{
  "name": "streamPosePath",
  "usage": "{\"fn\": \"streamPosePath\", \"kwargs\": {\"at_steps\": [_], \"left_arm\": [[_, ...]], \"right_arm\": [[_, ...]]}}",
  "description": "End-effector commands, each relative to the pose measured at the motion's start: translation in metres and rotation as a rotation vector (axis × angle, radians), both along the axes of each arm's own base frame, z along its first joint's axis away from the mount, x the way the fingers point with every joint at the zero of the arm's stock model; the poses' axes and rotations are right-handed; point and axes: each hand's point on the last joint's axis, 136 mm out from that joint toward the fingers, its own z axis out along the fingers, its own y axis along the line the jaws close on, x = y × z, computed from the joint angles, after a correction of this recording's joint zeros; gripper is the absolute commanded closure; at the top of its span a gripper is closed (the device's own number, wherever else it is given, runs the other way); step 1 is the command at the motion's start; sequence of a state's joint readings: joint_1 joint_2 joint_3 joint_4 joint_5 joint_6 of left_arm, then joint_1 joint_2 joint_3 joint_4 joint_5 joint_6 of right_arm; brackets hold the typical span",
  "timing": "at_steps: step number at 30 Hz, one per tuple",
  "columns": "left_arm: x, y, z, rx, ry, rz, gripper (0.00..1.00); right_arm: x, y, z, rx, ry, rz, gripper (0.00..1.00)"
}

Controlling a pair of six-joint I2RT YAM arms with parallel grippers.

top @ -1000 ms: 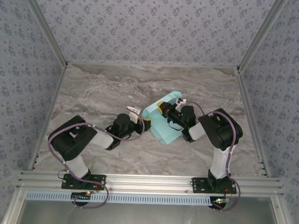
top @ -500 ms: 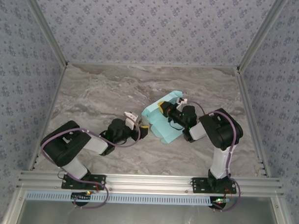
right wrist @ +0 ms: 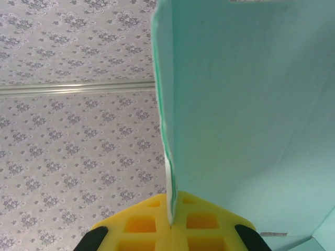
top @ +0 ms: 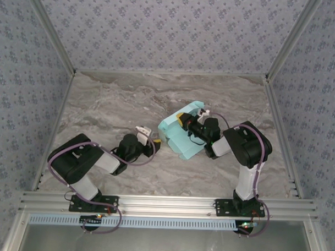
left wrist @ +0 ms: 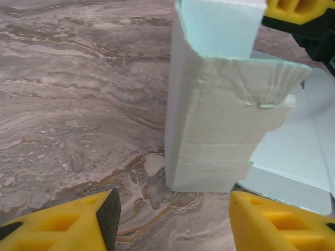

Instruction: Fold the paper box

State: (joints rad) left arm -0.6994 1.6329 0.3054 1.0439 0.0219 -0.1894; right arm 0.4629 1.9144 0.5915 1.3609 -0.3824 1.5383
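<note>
Bearing paper box [top: 179,142], marbled table [top: 102,104], floral walls [top: 171,32]

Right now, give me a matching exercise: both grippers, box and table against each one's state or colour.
Things:
1. left gripper
2. right gripper
3. box
4. table

States:
A. shut on a thin card panel
B. marbled grey-brown
C. open, holding nothing, short of the box
D. pale blue, part folded

Pairs: 1-C, 2-A, 3-D, 4-B
</note>
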Motion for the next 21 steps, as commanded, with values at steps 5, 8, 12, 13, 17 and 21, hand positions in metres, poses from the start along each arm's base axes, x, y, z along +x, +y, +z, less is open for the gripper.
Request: {"fn": "streamPosePath", "kwargs": {"at_steps": [5, 8, 12, 13, 17, 21], "left_arm": [[0.012, -0.027, 0.02, -0.019, -0.068, -0.101, 0.47], [0.018, -0.033, 0.024, -0.03, -0.079, -0.105, 0.51], [0.023, -0.038, 0.026, -0.032, -0.089, -0.109, 0.57], [0.023, -0.039, 0.026, -0.032, -0.091, -0.112, 0.59], [0.022, -0.04, 0.023, -0.018, -0.087, -0.124, 0.64], [0.028, -0.034, 0.017, 0.004, -0.068, -0.067, 0.64]], "right_arm": [[0.003, 0.012, 0.01, 0.03, -0.031, 0.028, 1.0], [0.003, 0.014, 0.011, 0.031, -0.032, 0.03, 1.0], [0.001, 0.018, 0.009, 0.031, -0.026, 0.036, 1.0], [0.001, 0.019, 0.008, 0.03, -0.026, 0.037, 1.0], [0.001, 0.021, 0.008, 0.034, -0.022, 0.037, 1.0], [-0.002, 0.026, 0.005, 0.03, -0.014, 0.033, 1.0]]}}
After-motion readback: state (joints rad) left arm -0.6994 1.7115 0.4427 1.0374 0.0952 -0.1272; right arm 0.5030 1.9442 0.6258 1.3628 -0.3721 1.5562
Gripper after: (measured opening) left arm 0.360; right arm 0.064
